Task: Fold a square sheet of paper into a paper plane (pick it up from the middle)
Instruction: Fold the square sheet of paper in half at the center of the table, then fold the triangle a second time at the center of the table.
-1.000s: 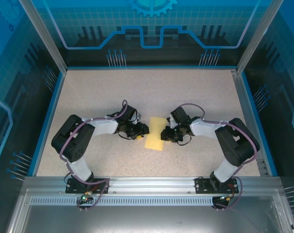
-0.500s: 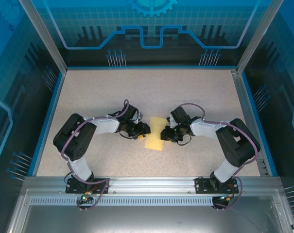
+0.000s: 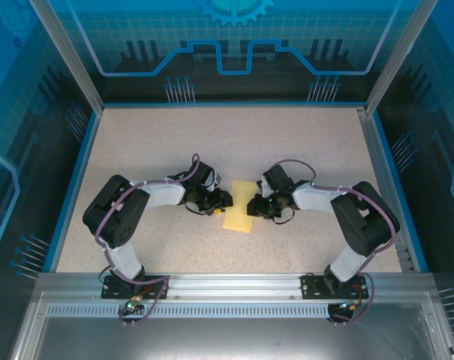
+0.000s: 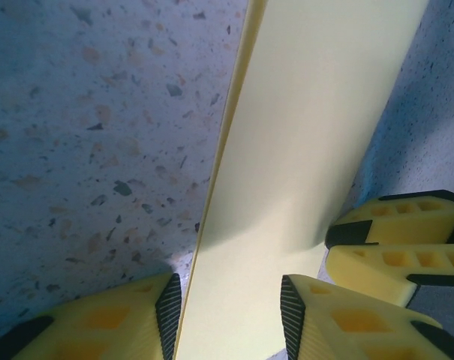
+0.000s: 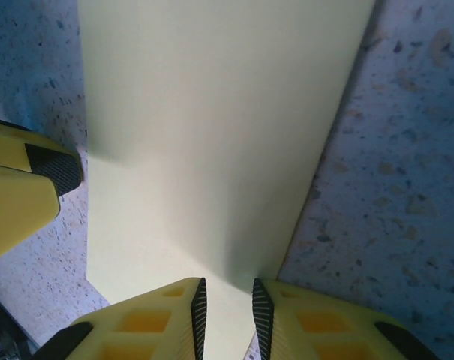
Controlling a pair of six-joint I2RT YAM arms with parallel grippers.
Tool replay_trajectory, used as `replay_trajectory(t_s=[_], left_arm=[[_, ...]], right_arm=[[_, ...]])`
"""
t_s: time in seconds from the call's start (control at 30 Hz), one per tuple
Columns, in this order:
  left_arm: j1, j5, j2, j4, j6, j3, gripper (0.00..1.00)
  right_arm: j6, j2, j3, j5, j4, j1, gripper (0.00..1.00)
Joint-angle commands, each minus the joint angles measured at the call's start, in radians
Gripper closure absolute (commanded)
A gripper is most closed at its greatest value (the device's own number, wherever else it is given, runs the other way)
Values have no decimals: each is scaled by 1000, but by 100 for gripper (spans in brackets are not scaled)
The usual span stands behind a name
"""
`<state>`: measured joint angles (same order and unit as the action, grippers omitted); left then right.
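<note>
The paper, folded to a strip, lies mid-surface between both tools. Left tool: fingers apart, straddling the paper's left edge. Right tool: fingers nearly together, not closed on the paper's right edge. Speckled surface lies bare on all sides up to the blue rim.

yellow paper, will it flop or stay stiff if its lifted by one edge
Probably floppy: the yellow paper looks very thin in the left wrist view, one layer edge lifting along the fold. Likely light and apt to slide on the smooth speckled table.
</note>
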<state>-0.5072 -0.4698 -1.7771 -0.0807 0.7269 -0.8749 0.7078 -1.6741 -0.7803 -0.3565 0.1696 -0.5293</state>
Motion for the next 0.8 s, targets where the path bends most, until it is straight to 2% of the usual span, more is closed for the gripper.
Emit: replay_trajectory(t_s=[0.0,0.37,0.77], left_arm=[[-7,-33,-26,-20,0,-30,57],[-21,-56,-47,-22,12,-39,57],[-23,-18,0,-46,45,-9,54]], right_arm=[[12,-32,19,-3,-28,4,73],[12,-42,35,-5,-42,10,73],[4,-38,38,-1,-32,18,73]])
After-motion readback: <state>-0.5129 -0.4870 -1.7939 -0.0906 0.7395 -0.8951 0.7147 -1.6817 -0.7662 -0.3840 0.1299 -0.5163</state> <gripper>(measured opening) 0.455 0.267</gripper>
